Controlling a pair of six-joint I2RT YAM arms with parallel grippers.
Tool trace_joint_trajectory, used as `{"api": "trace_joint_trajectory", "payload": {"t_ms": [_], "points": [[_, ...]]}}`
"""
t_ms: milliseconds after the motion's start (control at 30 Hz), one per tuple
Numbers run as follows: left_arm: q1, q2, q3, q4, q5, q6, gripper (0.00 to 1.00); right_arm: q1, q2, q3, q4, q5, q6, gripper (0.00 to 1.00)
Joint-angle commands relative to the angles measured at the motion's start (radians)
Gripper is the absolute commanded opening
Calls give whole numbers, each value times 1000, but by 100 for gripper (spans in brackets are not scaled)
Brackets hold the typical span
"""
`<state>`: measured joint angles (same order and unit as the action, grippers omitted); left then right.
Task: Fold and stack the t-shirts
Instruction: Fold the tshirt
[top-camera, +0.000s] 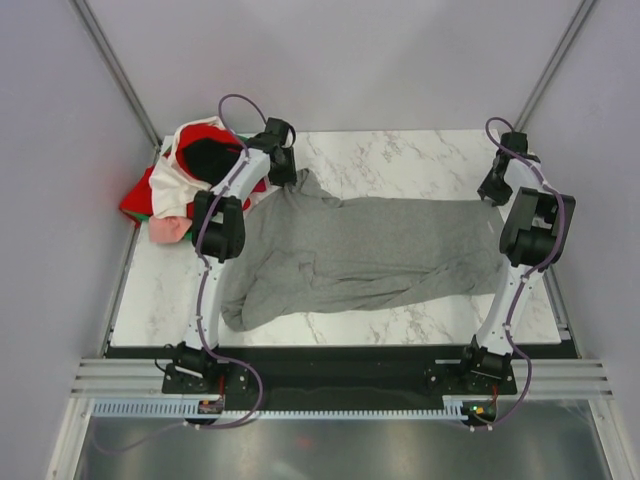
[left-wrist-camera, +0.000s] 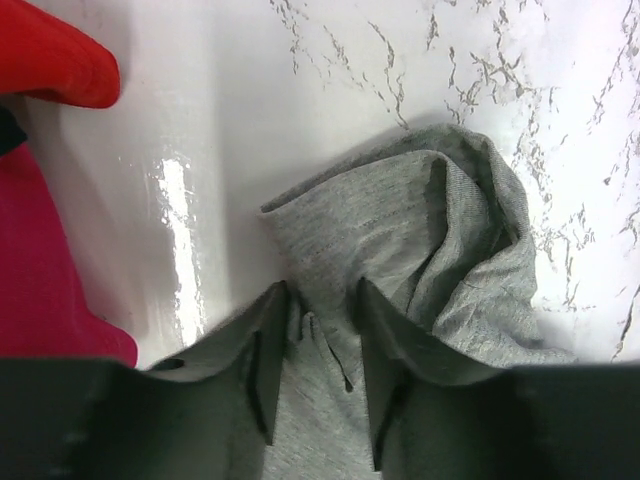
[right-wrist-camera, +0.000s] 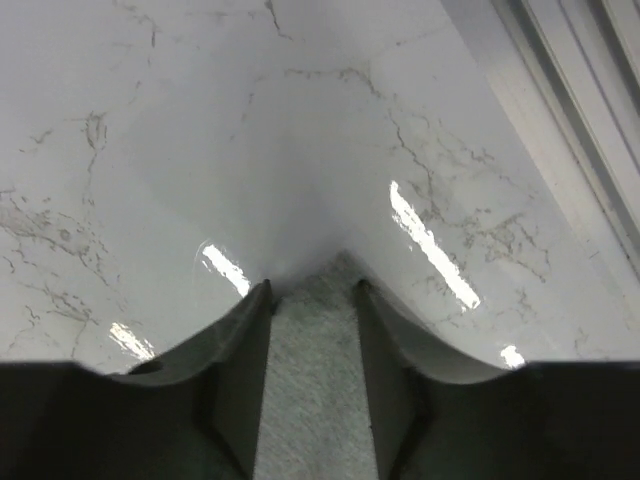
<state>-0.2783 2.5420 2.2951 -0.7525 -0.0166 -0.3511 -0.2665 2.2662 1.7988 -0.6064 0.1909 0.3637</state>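
Left gripper (left-wrist-camera: 320, 288) pinches grey shirt (top-camera: 370, 250) at its far-left corner | right gripper (right-wrist-camera: 313, 285) pinches its right edge | arms: 2, stretched forward, wrists down | shirts: 1 grey mid-table (top-camera: 400, 160), 1 mixed pile (top-camera: 185, 175) far-left

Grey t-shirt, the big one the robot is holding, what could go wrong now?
1. The right fingers pinch only a small corner of the large heather-grey cloth t-shirt, so it might slip out if pulled.
2. The shirt is bunched and wrinkled near the left fingers, so a fold could come out crooked.
3. Those left fingers work right beside the heap of red, white and pink t-shirts and might snag or drag them.
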Motion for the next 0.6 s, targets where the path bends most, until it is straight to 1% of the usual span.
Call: {"api": "trace_joint_trajectory", "payload": {"t_ms": [0, 33, 67, 100, 133, 167, 200, 233, 333, 367, 400, 433, 467, 500, 533, 567], "points": [[-12, 8, -5, 24, 12, 17, 38, -7, 52, 5, 20, -4, -3, 40], [-12, 8, -3, 25, 12, 14, 25, -5, 52, 4, 22, -5, -2, 35], [-12, 8, 4, 30, 12, 11, 19, -5, 52, 2, 23, -21, -2, 27], [-12, 8, 12, 31, 12, 9, 6, -5, 52, 4, 22, -27, -2, 23], [-12, 6, 23, 31, 12, 9, 2, -4, 50, 5, 22, -36, -2, 17], [-12, 3, 33, 31, 12, 12, 2, -4, 46, 7, 22, -47, 1, 7], [-12, -14, 44, 28, 12, 17, 2, -5, 41, 14, 22, -66, 6, 1], [-12, -32, 46, 30, -11, 17, 2, -5, 33, 17, 22, -79, 9, 0], [-10, -124, 35, 28, -51, 23, 2, -5, -16, 17, 22, -108, 18, 0], [-10, -155, 18, 28, -60, 21, 2, -5, -63, 7, 26, -113, 21, 0], [-10, -239, -30, 30, -72, 17, 2, -5, -92, -30, 49, -122, 24, 0], [-10, -280, -67, 31, -97, 11, 2, -4, -123, -54, 62, -131, 27, 0], [-12, -333, -147, 31, -109, -5, 2, -5, -188, -115, 78, -140, 32, 0], [-12, -418, -189, 36, -124, -11, 2, -5, -218, -146, 115, -151, 37, 0], [-13, -471, -235, 42, -135, -20, 2, -4, -246, -171, 123, -162, 38, 0], [-16, -514, -331, 48, -144, -35, 2, -5, -287, -193, 126, -163, 40, 0]]}}
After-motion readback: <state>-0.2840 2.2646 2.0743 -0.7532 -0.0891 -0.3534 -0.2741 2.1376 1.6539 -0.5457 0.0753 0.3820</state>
